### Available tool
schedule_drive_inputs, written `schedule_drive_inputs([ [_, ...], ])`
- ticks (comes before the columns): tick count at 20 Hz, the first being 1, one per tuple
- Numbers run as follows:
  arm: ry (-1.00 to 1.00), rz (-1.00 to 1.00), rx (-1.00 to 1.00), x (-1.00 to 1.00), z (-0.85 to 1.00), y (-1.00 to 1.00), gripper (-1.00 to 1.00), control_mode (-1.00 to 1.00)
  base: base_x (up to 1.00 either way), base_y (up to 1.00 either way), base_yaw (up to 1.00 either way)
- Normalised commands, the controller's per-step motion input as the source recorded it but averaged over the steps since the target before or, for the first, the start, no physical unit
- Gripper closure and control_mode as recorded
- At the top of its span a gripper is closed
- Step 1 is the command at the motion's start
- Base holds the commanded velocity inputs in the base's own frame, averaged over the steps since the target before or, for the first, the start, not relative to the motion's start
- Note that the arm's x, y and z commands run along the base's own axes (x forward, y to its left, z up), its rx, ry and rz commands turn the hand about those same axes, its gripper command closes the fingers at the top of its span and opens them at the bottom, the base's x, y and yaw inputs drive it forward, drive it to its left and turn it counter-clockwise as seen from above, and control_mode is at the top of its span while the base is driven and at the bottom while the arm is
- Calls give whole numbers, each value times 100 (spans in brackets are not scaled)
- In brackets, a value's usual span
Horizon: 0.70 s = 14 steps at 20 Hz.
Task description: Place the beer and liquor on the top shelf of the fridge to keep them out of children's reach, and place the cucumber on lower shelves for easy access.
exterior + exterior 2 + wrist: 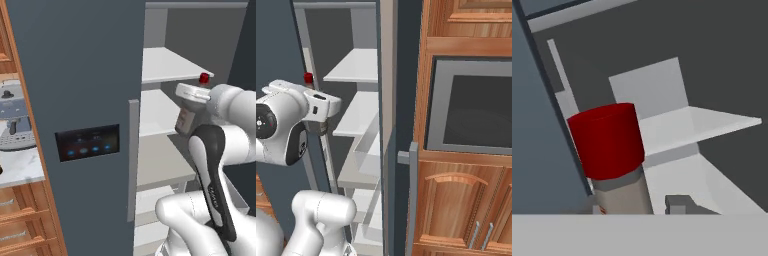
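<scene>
The liquor, red-capped, stands clenched in the gripper before the open fridge. Being glass, it is likely stiff, slippery and breakable, best held at its broad body below the neck.

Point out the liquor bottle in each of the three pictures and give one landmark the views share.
Left base view: the liquor is right of centre, in front of the open fridge, red cap level with the top shelf.
Right base view: only its red cap peeks above the hand, at left.
Hand view: the liquor stands close, lower left.
Shared landmark: the top shelf.
</scene>
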Motion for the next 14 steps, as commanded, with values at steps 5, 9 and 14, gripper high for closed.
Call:
schedule_drive_inputs([
  [5, 1, 4, -2, 17, 39, -5, 100, -100, 0, 0, 0],
  [9, 0, 0, -2, 33, 4, -25, 100, -100, 0, 0, 0],
  [14, 0, 0, -1, 38, 3, -25, 100, -100, 0, 0, 0],
])
